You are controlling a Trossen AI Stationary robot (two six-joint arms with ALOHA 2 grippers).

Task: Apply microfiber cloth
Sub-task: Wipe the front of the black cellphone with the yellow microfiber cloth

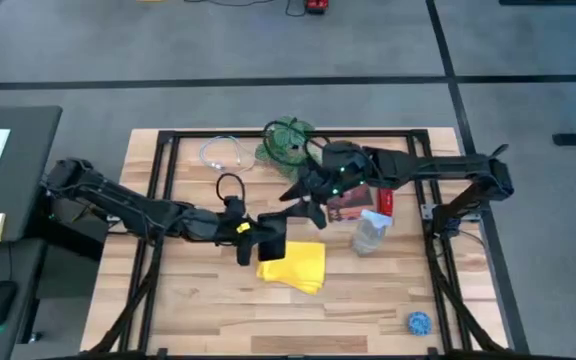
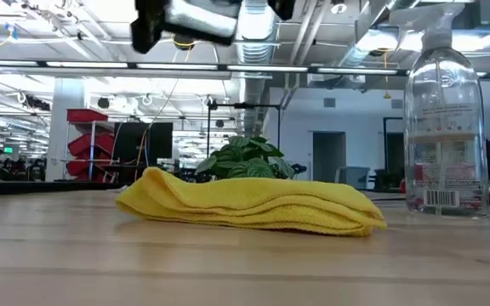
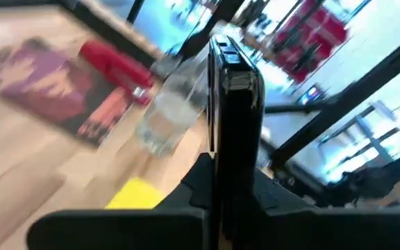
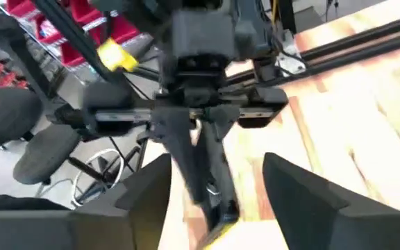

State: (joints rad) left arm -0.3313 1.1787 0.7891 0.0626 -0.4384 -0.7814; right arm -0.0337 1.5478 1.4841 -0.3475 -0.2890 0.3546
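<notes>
Yellow microfiber cloth (image 1: 294,266) lies folded; left gripper (image 1: 259,238) clamps black phone (image 1: 272,241), right gripper (image 1: 306,203) gapes empty

No legible text on anything.

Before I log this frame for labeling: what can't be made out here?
- Phone: screen unseen, edge-on in the left wrist view, tiny from above.
- Microfiber cloth: far side hidden by its own folds in the low view.
- Red item and book: blurred, unreadable.
- Blue ball: too small.
</notes>
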